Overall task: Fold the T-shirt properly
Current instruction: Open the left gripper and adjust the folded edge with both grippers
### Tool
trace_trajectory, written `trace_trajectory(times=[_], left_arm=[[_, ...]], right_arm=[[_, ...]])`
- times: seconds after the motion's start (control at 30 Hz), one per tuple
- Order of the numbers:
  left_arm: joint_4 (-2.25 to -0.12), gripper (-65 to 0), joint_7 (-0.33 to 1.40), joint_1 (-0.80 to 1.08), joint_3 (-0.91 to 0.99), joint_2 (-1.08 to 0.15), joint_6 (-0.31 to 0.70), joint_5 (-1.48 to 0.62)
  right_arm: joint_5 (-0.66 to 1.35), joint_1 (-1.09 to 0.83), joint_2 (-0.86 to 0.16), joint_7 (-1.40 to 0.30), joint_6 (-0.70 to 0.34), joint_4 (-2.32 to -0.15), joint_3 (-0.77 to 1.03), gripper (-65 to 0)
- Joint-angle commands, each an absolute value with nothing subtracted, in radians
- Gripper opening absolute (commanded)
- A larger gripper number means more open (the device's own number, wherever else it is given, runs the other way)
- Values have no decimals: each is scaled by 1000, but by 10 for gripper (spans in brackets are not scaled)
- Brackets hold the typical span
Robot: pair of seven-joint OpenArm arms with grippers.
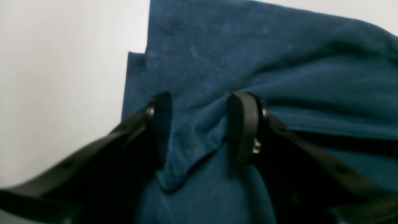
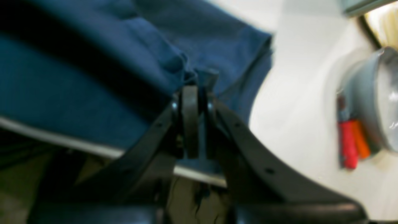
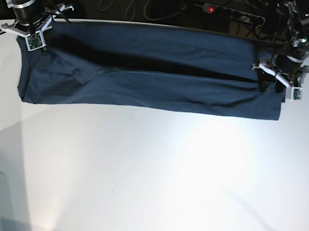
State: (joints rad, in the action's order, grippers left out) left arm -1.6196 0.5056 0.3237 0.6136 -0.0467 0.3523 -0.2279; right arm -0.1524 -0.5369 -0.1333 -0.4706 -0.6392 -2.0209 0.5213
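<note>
T-shirt (image 3: 164, 96), dark navy, lies as a long band across the upper part of the base view, over the white table (image 3: 150, 174). One layer is turned over on another; a dark, shadowed gap runs between them from upper left towards upper right.

Right gripper (image 2: 199, 93), at upper left in the base view: clenched, cloth pinched at its tips. In the right wrist view the fabric gathers into a small peak there, near frame centre, with slanting folds leading off to the upper left.

Left gripper (image 1: 200, 124), at upper right in the base view: jaws apart, released, low over the shirt near its end. In the left wrist view a crumpled ridge of cloth shows between the fingers, its tip pointing down; a layer edge steps out at left.

Right side of the right wrist view: rounded, shiny object (image 2: 387, 99), partly cut off; red handle (image 2: 349, 144) and orange handle (image 2: 360, 140) just beside it.
</note>
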Motion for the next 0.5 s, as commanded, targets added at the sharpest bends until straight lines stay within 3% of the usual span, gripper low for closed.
trace_trajectory(times=[0.0, 0.2, 0.27, 0.4, 0.47], left_arm=[[-1639, -359, 501, 325, 618, -54, 349, -232], [-1639, -359, 501, 328, 619, -54, 349, -232], [-1647, -359, 501, 329, 633, -54, 349, -232], [-1702, -357, 510, 329, 661, -54, 349, -234], [-1745, -357, 510, 331, 662, -54, 349, -234]], right_arm=[[-136, -541, -142, -446, -659, -2032, 506, -646], [-143, -561, -145, -455, -659, -2031, 429, -621], [-143, -565, -145, -455, -659, -2031, 427, -552], [-143, -567, -150, -456, -659, -2031, 437, -330], [-140, -567, -176, -455, -659, -2040, 458, -260]])
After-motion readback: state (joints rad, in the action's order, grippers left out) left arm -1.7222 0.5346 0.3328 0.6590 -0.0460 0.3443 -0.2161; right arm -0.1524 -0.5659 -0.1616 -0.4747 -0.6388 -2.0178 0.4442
